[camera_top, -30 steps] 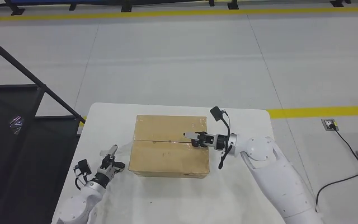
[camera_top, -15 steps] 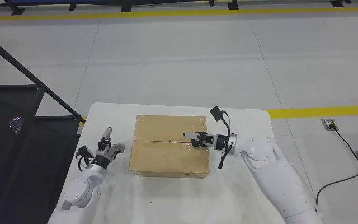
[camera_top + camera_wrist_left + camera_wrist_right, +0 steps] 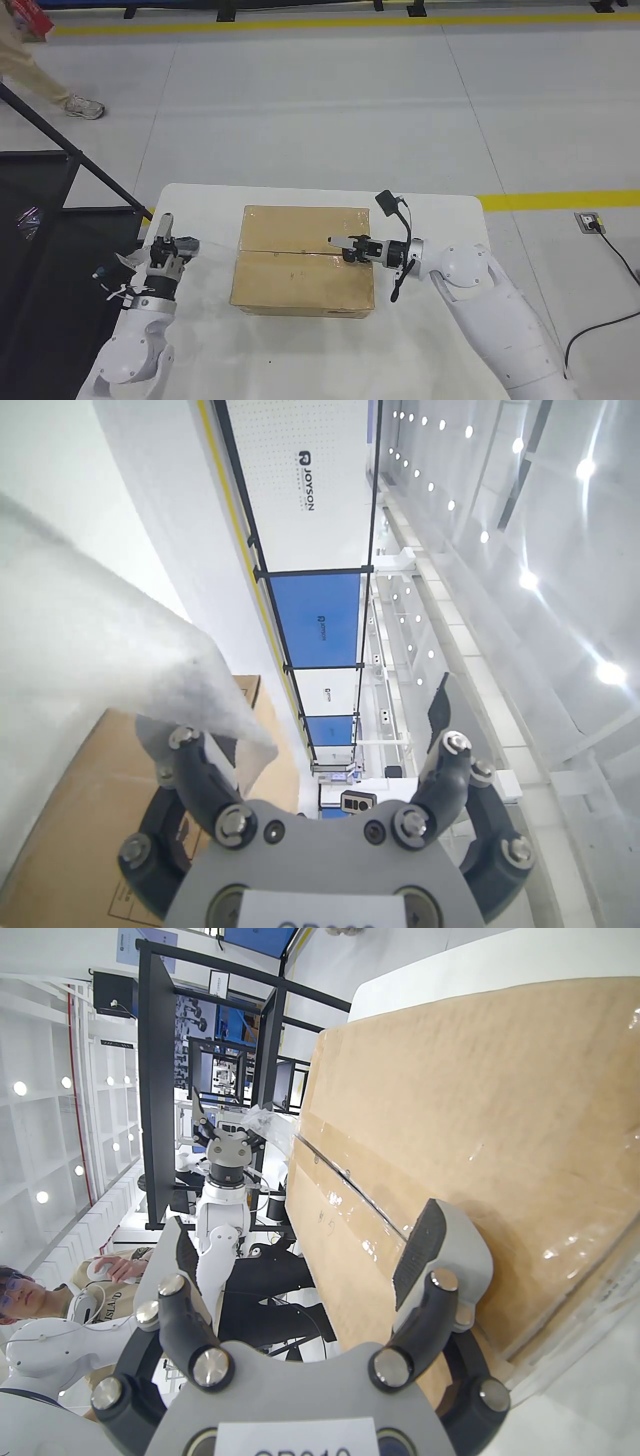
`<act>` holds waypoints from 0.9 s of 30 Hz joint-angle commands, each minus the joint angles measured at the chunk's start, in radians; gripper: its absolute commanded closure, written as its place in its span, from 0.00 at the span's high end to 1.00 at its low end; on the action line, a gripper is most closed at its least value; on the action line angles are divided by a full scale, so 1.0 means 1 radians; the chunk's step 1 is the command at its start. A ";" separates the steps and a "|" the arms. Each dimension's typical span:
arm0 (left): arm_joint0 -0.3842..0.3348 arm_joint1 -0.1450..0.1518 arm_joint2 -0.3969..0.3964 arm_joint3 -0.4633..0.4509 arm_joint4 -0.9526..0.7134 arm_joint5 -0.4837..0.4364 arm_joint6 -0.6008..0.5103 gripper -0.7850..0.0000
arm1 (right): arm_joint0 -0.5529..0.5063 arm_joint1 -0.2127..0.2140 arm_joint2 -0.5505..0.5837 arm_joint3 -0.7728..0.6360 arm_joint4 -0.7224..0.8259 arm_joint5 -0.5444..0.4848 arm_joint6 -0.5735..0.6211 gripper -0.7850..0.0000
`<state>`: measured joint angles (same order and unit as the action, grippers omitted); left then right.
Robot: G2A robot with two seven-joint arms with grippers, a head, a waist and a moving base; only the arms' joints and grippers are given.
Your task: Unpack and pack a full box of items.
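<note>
From the top view, the closed cardboard box (image 3: pixel 303 258) lies in the middle of the white worktop (image 3: pixel 430 215); the right claw (image 3: pixel 345 244) is over its top by the taped seam, and the left claw (image 3: pixel 165 240) stands beside its left side, apart from it. In the left wrist view the left claw (image 3: pixel 305 720) is released wide, and a thin clear film (image 3: pixel 100 640) lies against one finger. In the right wrist view the right claw (image 3: pixel 305 1228) is spread wide and grasps nothing, with one finger just over the box top (image 3: pixel 475 1103).
</note>
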<state>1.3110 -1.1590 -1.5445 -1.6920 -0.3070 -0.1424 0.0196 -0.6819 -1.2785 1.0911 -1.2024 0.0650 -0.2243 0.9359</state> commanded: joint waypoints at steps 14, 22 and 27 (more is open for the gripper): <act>-0.011 -0.009 0.008 -0.107 0.101 0.050 0.011 1.00 | 0.000 0.000 0.000 0.000 0.000 0.000 0.000 1.00; -0.007 -0.014 0.031 -0.171 0.152 0.058 -0.015 1.00 | 0.000 0.000 0.000 0.000 0.000 0.000 0.000 1.00; -0.022 -0.019 0.055 -0.181 0.164 0.070 -0.022 1.00 | 0.000 0.000 0.000 0.000 0.000 0.000 0.000 1.00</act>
<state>1.2919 -1.1773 -1.4936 -1.8729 -0.1443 -0.0742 -0.0009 -0.6820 -1.2785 1.0911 -1.2026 0.0650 -0.2243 0.9358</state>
